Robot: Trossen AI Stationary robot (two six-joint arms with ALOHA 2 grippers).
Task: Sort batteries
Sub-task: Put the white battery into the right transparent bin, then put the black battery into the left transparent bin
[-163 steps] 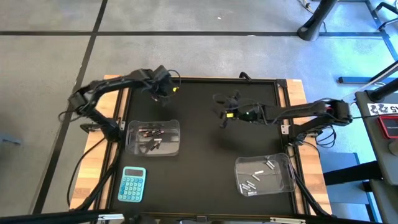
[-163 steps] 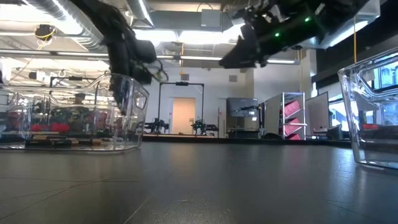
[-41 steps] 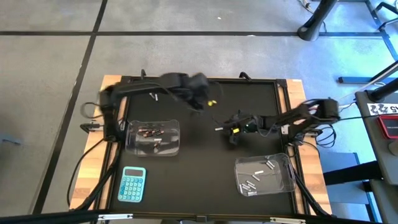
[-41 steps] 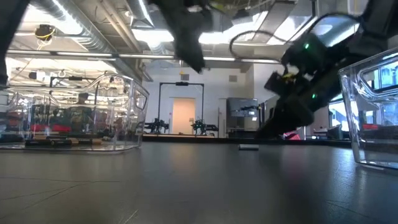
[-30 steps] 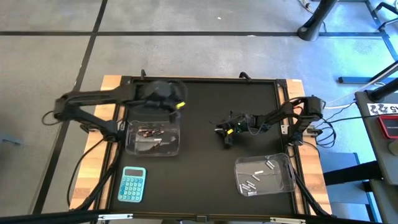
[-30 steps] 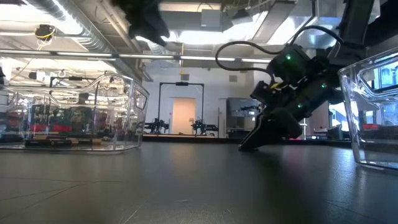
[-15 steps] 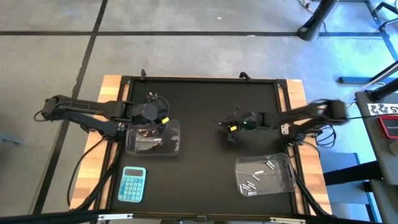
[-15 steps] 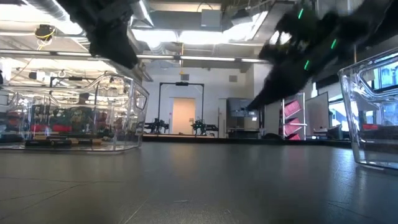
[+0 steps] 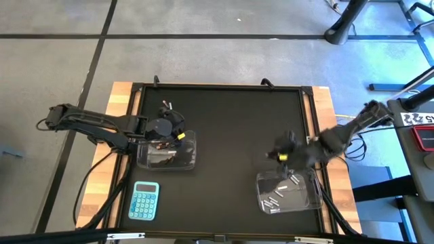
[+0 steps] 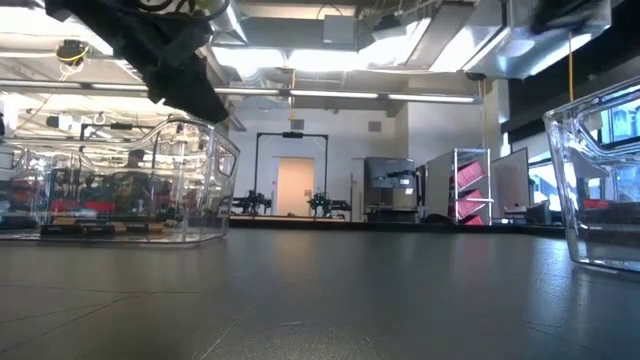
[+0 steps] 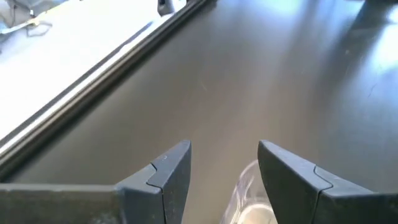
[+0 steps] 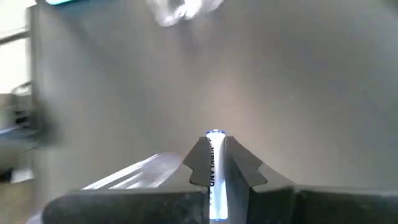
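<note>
Batteries get split by type: right gripper (image 12: 216, 163) fingers pinch a silvery-white cylinder battery (image 12: 215, 168) by the clear tub (image 9: 288, 190) near the counter's (image 9: 224, 135) front-right corner, left gripper's (image 11: 221, 168) fingers open over the dark-battery tub (image 9: 166, 150).

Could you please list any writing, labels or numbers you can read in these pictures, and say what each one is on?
Dark lettering runs along the silvery-white battery clamped in the right gripper: part of it reads "LAND".
Black and white tag at the table's right: characters unreadable.
Blue calculator: key markings too small to read.

Grey floor (image 9: 203, 61) under the table; bright ceiling lights (image 10: 330, 60) beyond.
</note>
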